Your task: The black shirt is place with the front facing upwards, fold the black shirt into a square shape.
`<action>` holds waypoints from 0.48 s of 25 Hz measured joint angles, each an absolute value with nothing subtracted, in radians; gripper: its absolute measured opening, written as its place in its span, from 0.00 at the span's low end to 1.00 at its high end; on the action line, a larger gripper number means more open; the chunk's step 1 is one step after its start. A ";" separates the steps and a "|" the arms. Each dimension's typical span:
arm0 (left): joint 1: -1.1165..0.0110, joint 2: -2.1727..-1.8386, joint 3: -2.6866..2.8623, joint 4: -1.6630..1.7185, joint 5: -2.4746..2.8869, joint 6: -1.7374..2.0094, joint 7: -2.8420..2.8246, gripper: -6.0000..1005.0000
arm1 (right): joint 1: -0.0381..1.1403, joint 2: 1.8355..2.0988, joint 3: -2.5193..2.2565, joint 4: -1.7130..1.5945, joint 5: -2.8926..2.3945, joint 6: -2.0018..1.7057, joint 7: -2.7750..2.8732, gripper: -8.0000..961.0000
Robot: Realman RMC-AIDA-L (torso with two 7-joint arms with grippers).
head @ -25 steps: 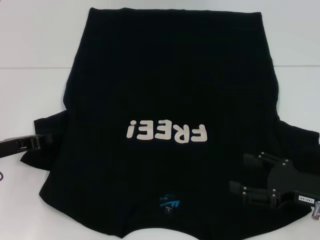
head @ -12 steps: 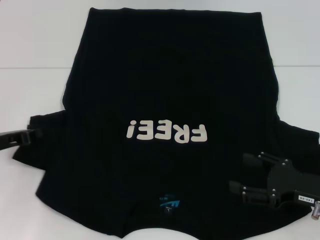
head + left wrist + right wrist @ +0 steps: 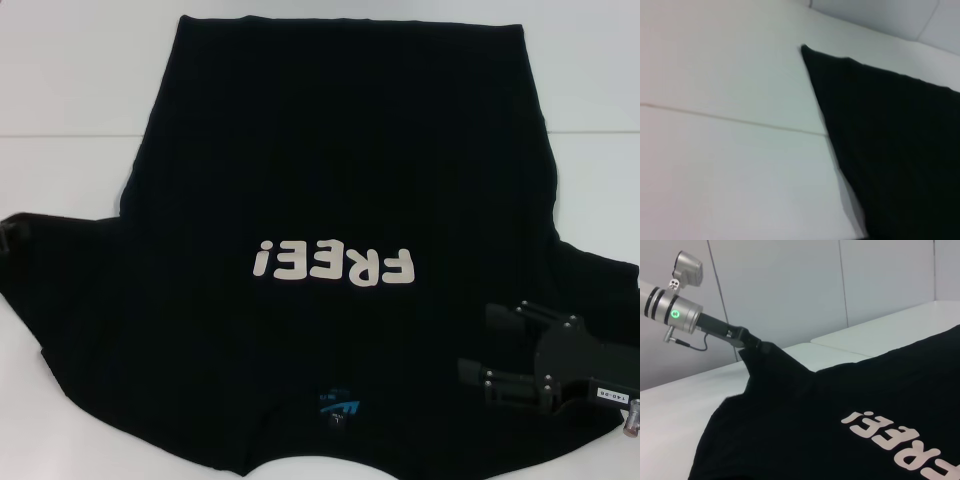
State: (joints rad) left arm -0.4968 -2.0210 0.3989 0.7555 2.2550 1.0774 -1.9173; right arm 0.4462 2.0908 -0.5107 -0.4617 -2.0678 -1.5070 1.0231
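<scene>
The black shirt [image 3: 340, 170] lies face up on the white table [image 3: 70, 90], its white letters "FREE!" [image 3: 333, 265] and blue neck label [image 3: 340, 405] toward me. My left gripper [image 3: 8, 236] sits at the far left edge, shut on the tip of the shirt's left sleeve. In the right wrist view the left gripper [image 3: 747, 342] holds that sleeve raised off the table. Over the shirt's right sleeve, my right gripper [image 3: 490, 346] is open and holds nothing. The left wrist view shows only a black shirt [image 3: 890, 150] edge on the table.
A seam [image 3: 60, 136] runs across the white table behind the sleeves. Bare tabletop shows to the left, the right and the back of the shirt. A pale wall [image 3: 790, 290] stands beyond the table.
My left gripper has moved leftward to the frame's edge, drawing the left sleeve out and spreading it wider. The right gripper has stayed in place.
</scene>
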 joint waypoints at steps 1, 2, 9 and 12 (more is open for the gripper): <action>-0.498 -2.021 0.400 0.764 2.255 1.083 -1.928 0.01 | 0.446 2.091 -0.511 -0.462 -2.068 -1.507 1.023 0.95; -0.499 -2.020 0.401 0.771 2.255 1.091 -1.938 0.02 | 0.446 2.091 -0.511 -0.462 -2.068 -1.508 1.023 0.95; -0.520 -2.020 0.406 0.833 2.249 1.186 -2.088 0.02 | 0.446 2.092 -0.511 -0.462 -2.068 -1.508 1.023 0.95; -0.542 -2.020 0.408 0.852 2.249 1.245 -2.196 0.02 | 0.446 2.092 -0.511 -0.462 -2.068 -1.508 1.023 0.95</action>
State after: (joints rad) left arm -0.5417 -2.0200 0.4081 0.8523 2.2493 1.2455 -2.1958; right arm 0.4463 2.0920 -0.5107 -0.4618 -2.0678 -1.5081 1.0231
